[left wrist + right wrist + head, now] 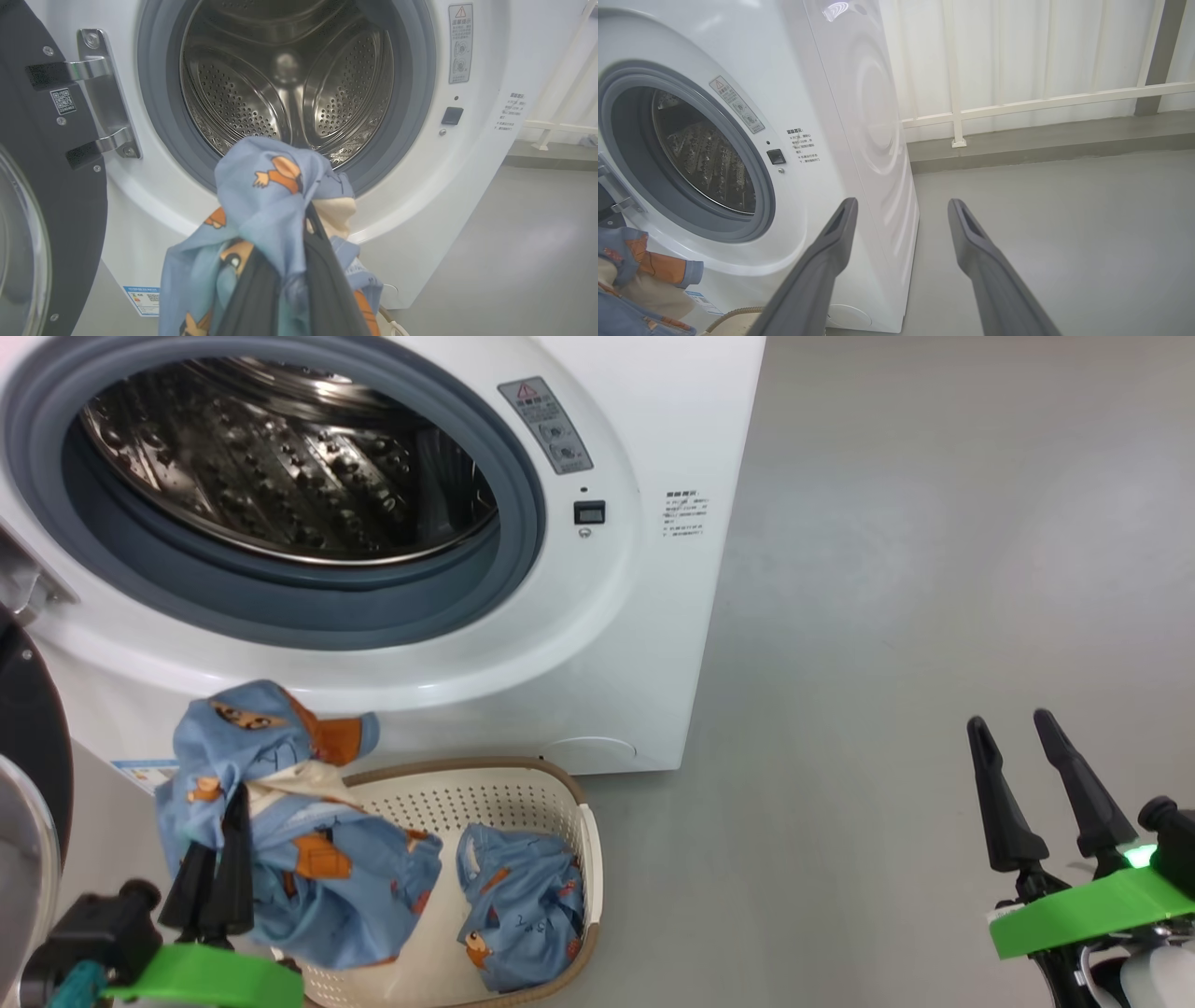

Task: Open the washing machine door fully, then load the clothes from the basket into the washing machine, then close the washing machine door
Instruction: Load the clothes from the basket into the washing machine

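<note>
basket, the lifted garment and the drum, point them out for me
basket (467, 803), head view, perforated inner back wall
lifted garment (261, 186), left wrist view, top fold of blue fabric
drum (280, 476), head view, perforated steel inner wall

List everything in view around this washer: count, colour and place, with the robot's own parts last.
Washer: one, white, on the floor.
Door: one, black-rimmed, open, on the washer's left.
Drum: one, steel, inside the washer.
Basket: one, cream, on the floor before the washer.
Held garment: one, light blue, above the basket.
Second garment: one, light blue, in the basket.
Railing: one, white, beyond the washer.
Left gripper: one, dark, shut on the held garment.
Right gripper: one, dark, open, over the floor.
</note>
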{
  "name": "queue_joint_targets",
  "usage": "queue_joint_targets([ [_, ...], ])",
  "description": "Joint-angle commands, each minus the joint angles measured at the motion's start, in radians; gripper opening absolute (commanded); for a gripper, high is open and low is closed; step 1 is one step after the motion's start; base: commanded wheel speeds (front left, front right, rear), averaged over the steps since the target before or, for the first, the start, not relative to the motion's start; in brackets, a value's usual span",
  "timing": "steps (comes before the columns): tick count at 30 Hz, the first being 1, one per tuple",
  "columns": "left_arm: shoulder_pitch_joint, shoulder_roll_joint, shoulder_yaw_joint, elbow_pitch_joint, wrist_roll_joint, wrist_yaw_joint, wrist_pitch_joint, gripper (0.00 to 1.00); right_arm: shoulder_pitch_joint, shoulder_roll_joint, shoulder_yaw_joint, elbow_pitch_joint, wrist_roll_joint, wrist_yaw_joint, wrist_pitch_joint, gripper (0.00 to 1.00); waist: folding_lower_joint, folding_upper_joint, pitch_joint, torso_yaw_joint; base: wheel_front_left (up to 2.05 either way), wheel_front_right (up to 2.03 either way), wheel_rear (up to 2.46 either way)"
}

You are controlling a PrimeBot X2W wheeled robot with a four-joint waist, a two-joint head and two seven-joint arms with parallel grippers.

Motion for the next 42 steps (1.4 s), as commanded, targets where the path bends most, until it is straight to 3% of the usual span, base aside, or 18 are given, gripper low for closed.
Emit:
queue_joint_targets([
  [1, -0.002, 0.016, 0.041, -0.040, 0.011, 0.001, -0.011, 0.00, 0.011, -0.024, 0.013, -0.023, 0.012, 0.008, -0.008, 1.00, 0.0001, 0.0000, -0.007, 0.000, 0.00, 0.00, 0.00],
  [11, 0.087, -0.009, 0.089, -0.185, 0.056, 0.001, -0.011, 0.00, 0.030, -0.024, 0.005, -0.028, 0.012, 0.008, -0.008, 1.00, 0.0001, 0.0000, -0.019, 0.005, 0.00, 0.00, 0.00],
  [25, 0.091, -0.018, 0.090, -0.212, 0.062, 0.001, -0.011, 0.00, 0.035, -0.015, 0.005, -0.033, 0.011, 0.008, -0.008, 1.00, 0.0001, 0.0000, -0.005, 0.003, 0.00, 0.00, 0.00],
  [33, -0.010, 0.004, 0.074, -0.185, 0.060, 0.001, -0.011, 0.00, 0.008, -0.001, 0.003, -0.043, 0.006, 0.008, -0.008, 1.00, 0.0001, 0.0000, 0.062, -0.006, 0.00, 0.00, 0.00],
  [42, -0.228, 0.037, 0.072, -0.101, 0.048, 0.001, -0.011, 0.00, -0.050, 0.030, 0.009, -0.049, -0.002, 0.008, -0.008, 1.00, 0.0001, 0.0000, 0.161, -0.029, 0.00, 0.00, 0.00],
])
